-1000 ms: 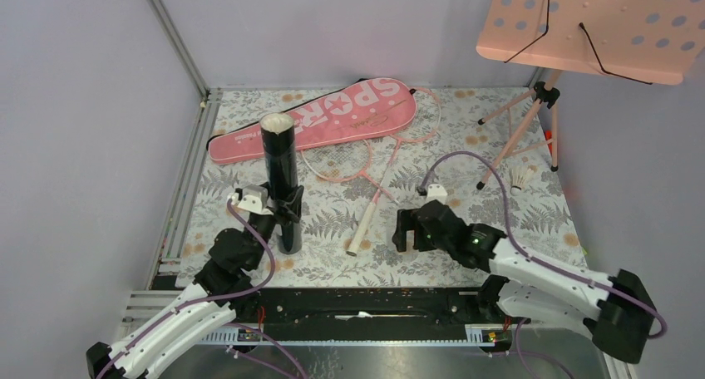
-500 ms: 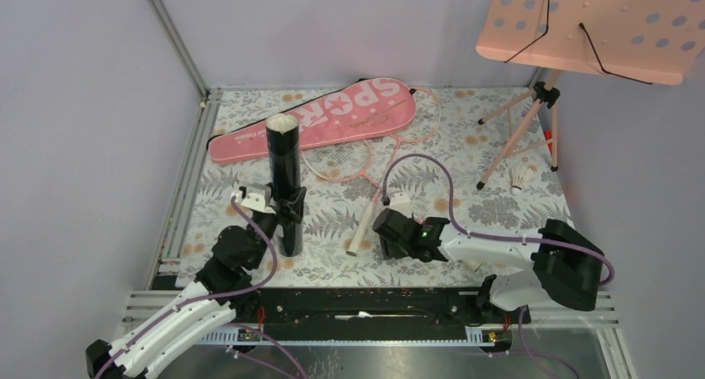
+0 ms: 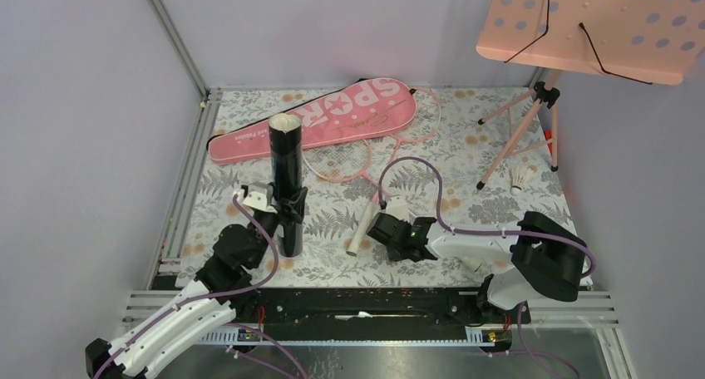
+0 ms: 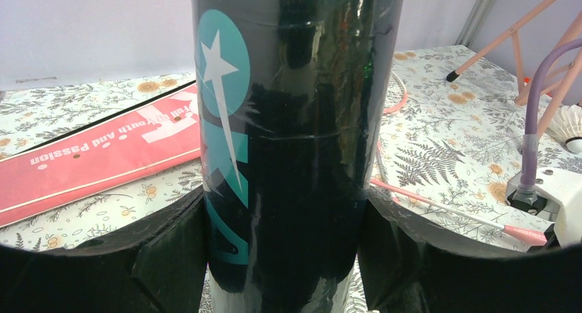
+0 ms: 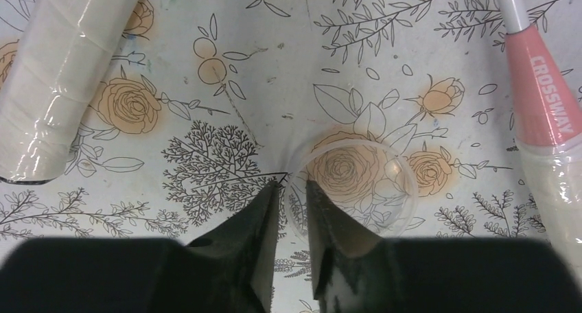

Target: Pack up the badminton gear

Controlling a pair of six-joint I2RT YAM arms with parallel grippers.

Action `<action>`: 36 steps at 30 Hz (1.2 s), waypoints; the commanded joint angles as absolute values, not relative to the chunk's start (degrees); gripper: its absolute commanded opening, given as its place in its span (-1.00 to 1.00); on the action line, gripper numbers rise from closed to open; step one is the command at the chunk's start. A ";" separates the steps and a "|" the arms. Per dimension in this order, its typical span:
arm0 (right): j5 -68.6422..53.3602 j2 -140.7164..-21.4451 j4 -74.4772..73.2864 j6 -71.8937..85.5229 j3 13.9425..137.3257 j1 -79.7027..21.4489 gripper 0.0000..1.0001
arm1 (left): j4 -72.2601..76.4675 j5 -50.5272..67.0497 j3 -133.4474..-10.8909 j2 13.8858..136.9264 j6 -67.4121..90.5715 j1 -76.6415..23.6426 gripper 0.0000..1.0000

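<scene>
The black tube (image 3: pixel 285 171) with teal print (image 4: pixel 295 121) stands upright on the floral mat, and my left gripper (image 3: pixel 288 209) (image 4: pixel 281 217) is shut on its lower part. My right gripper (image 3: pixel 381 227) (image 5: pixel 294 186) hangs low over the mat, open by a narrow gap. Its jaws straddle the rim of a clear round lid (image 5: pixel 364 179) lying flat. Two pink rackets (image 3: pixel 337 159) lie crossed in front of the pink bag (image 3: pixel 332 117). Their pale handles (image 5: pixel 62 73) (image 5: pixel 549 155) lie either side of the lid. A white shuttlecock (image 3: pixel 522 178) lies at the right.
The pink perforated music stand (image 3: pixel 590 26) rises at the back right, its tripod legs (image 3: pixel 515 138) standing on the mat near the shuttlecock. A metal rail (image 3: pixel 179 196) borders the mat's left edge. My right arm's purple cable (image 3: pixel 416 167) loops over the mat.
My right arm has swung left and down beside the racket handle, and its jaws have narrowed from wide open to a small gap. The left gripper keeps its hold on the tube.
</scene>
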State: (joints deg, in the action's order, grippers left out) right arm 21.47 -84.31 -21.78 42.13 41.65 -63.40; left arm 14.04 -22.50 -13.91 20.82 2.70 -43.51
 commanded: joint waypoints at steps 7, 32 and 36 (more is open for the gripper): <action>24.49 -84.62 -24.07 41.83 42.83 -64.32 -1.00 | 18.90 -19.70 -16.96 21.15 3.15 -43.50 -0.60; 11.59 -52.38 -28.28 9.44 68.54 -63.47 -1.00 | 20.20 17.55 -14.77 21.68 -2.27 -43.46 -0.59; 6.26 -56.76 -33.63 3.70 81.24 -62.51 -1.00 | 19.82 17.83 -14.88 22.38 -2.70 -43.48 -0.58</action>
State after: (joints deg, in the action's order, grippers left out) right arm 12.93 -53.54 -28.93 12.82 71.05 -63.35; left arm 13.82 13.26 -13.78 22.28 -1.06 -43.51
